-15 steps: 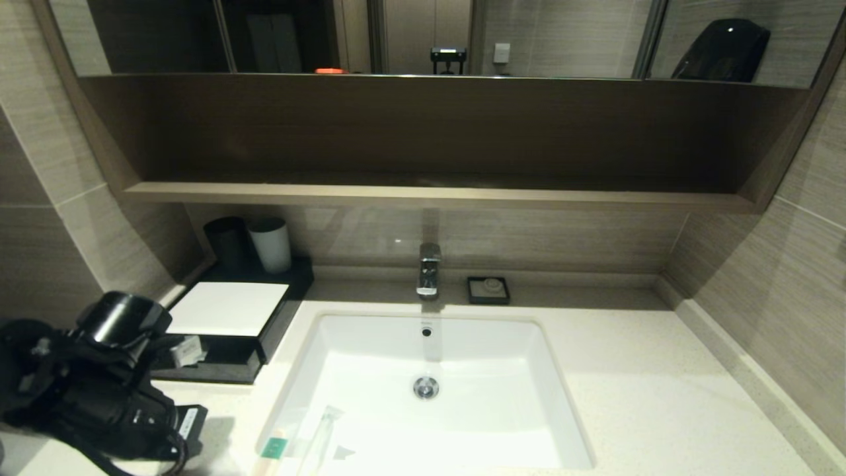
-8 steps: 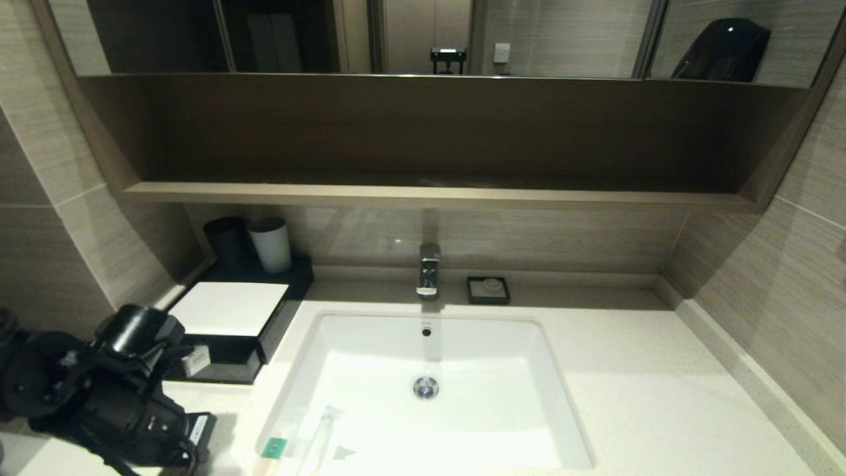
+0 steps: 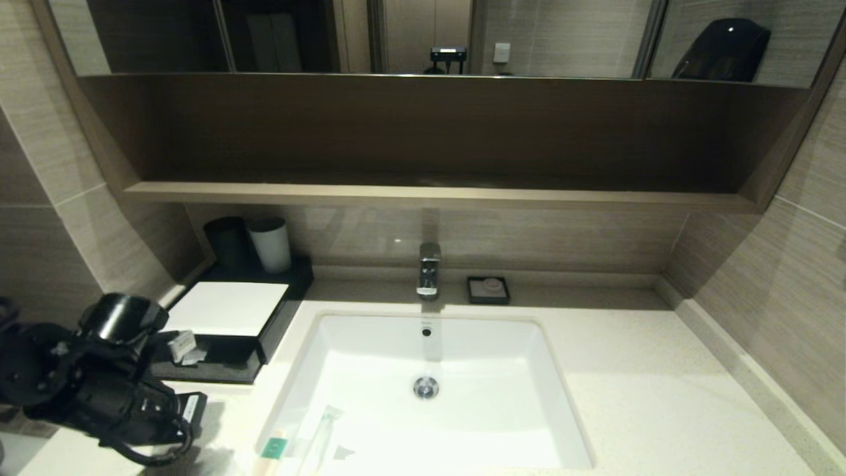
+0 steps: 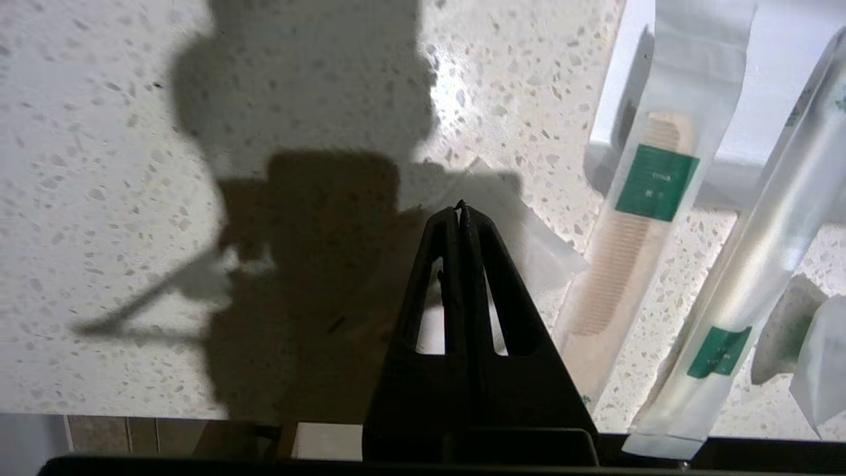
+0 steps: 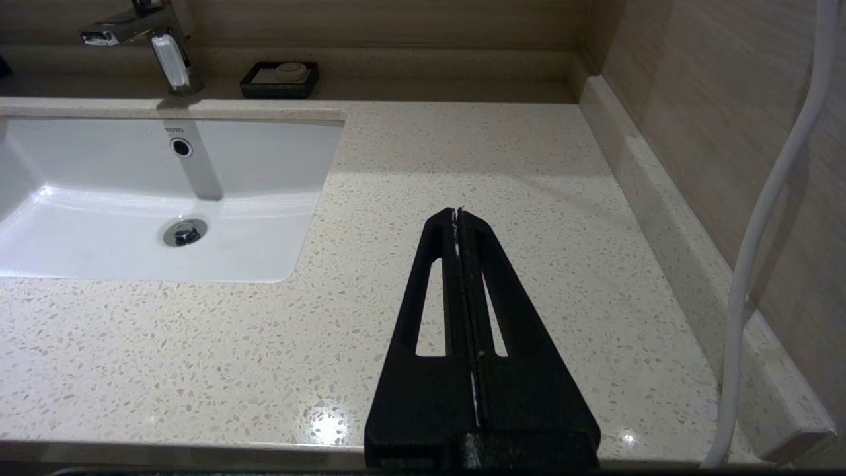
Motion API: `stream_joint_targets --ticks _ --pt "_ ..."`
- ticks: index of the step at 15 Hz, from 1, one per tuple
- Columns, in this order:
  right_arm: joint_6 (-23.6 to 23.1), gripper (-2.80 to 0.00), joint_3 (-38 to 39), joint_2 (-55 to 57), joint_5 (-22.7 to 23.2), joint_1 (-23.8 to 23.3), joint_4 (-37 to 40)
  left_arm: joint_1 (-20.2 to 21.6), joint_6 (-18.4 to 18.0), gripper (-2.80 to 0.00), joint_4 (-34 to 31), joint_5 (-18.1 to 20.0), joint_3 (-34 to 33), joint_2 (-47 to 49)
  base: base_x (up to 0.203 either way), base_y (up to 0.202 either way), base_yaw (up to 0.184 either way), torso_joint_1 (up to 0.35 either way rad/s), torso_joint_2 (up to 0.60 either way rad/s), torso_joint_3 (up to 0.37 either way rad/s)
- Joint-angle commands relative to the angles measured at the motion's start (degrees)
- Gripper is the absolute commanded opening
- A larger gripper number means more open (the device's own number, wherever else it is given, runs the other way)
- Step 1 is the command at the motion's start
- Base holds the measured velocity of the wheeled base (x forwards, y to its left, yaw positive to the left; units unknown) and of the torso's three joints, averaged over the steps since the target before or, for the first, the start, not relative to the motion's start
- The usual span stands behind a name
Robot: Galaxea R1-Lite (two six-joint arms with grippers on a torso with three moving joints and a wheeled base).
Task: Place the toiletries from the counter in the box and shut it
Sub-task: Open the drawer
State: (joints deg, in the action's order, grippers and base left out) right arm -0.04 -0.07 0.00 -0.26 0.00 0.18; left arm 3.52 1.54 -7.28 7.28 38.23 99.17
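Head view: left gripper (image 4: 459,210) hidden behind its own arm.

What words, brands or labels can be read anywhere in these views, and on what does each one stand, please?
"TOTO": on the sink basin wall, just above the overflow hole.
Comb packet, teal-green label: small pale print, too blurred to read.
Toothbrush packet, teal-green label: no print legible.
Nothing else is readable.

place: hotel-style bathroom | signs: sink (image 3: 370,344), tap (image 3: 429,270), mirror (image 3: 410,36), wrapped toiletries (image 4: 644,225)
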Motion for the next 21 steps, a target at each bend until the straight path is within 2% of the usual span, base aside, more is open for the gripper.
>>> stream_joint_targets --ticks 1,5,8,11,14,18,21 --pt "0.0 -2.8 0.1 0.0 0.0 0.0 0.0 1.6 -0.9 -2.8 2.4 0.0 -0.3 -0.3 0.0 0.0 0.0 0.0 0.0 0.0" --pt "0.0 -2.8 0.0 0.0 0.0 0.0 0.0 5.6 -4.7 -2.8 5.8 -1.9 -0.3 -1.7 0.0 0.0 0.0 0.0 0.0 0.0" --pt "0.0 -2.8 0.0 0.0 0.0 0.0 0.0 8.4 -7.3 -2.8 11.1 -2.0 -1.1 -1.5 0.0 0.0 0.0 0.0 0.0 0.0" --pt "0.0 -2.8 0.0 0.0 0.0 0.0 0.0 9.0 -9.4 -2.8 14.4 -1.9 -2.6 -1.2 0.0 0.0 0.0 0.0 0.0 0.0" --pt "0.0 -2.8 0.0 0.0 0.0 0.0 0.0 9.2 -9.9 -2.8 15.7 -2.0 -2.3 0.9 0.0 0.0 0.0 0.0 0.0 0.0" --pt "0.0 -2.8 0.0 0.0 0.0 0.0 0.0 10.3 -10.0 -2.8 22.8 -1.9 -1.2 5.8 0.0 0.0 0.0 0.0 0.0 0.0" --pt "0.0 -2.8 0.0 0.0 0.0 0.0 0.0 10.3 -9.8 -2.8 23.6 -1.7 0.3 6.5 0.0 0.0 0.0 0.0 0.0 0.0"
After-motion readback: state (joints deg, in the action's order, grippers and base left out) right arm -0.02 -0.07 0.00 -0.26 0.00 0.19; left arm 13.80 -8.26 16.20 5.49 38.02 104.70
